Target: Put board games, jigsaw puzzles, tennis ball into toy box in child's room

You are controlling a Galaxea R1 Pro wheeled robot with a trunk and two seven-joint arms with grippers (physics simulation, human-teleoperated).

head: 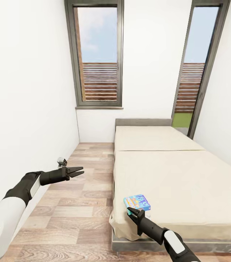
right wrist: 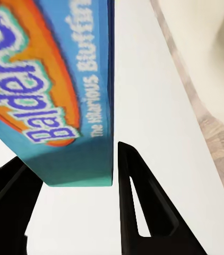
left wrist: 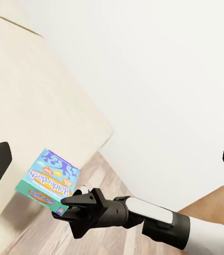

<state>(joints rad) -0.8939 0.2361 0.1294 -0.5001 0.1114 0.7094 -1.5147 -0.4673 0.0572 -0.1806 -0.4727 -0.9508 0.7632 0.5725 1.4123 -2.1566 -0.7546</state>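
The small blue board game (head: pixel 137 202) is held in the air above the near corner of the bed (head: pixel 173 174), close to the mattress edge. My right gripper (head: pixel 131 212) is at its near end, and the right wrist view shows one finger (right wrist: pixel 144 207) beside the box's edge with the box (right wrist: pixel 53 90) between my jaws, so I judge I already hold it and have lifted it off the bed; I cannot tell whether the grip is firm. My left gripper (head: pixel 79 170) hangs over the wood floor (head: pixel 75 203) beside the bed, fingers spread and holding nothing. The risk, as I see it: I have only the box's end, so as I carry it, it could pivot or slip out and drop to the floor.
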